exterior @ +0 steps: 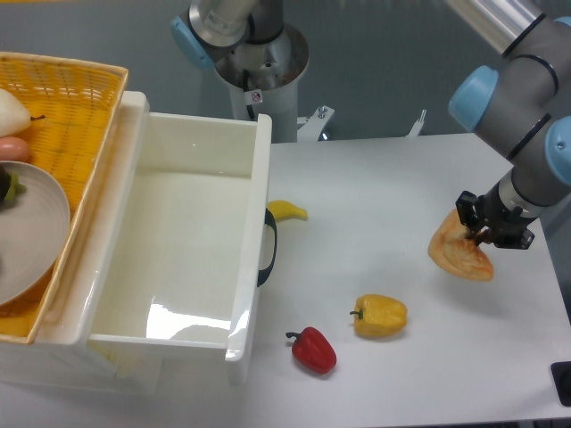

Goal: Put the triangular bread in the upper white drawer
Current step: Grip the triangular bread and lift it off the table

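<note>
Glossy red pepper (313, 349); end effector (483, 234) grips flat triangular bread (459, 253).

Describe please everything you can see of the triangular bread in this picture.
The triangular bread is a flat pastry with rounded corners, golden-orange with paler streaks and a baked-looking surface. It sits at the right side of the white table, far from the upper white drawer. The gripper is closed on its upper right edge, and the bread looks tilted. Whether its lower edge touches the table cannot be told.
</note>
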You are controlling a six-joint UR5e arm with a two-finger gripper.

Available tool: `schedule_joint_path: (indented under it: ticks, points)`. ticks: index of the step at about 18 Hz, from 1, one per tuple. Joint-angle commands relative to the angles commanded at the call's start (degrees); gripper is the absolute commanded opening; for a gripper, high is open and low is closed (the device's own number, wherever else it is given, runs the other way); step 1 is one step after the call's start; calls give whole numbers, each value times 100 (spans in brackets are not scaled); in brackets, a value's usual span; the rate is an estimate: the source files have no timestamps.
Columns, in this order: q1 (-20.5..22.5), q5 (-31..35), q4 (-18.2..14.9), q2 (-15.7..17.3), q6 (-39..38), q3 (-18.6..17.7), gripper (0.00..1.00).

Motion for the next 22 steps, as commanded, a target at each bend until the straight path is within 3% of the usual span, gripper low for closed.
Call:
schedule_joint_path:
  ticks: [7, 14, 18, 22]
  points:
    - [70, -210, -17, 192, -87, -97, 0]
    - [71, -870, -122, 1264, -992, -615, 0]
    - [-9, -1273, -457, 1783, -1396, -615, 0]
    - [-166, -1853, -466, 2214, -2081, -607, 0]
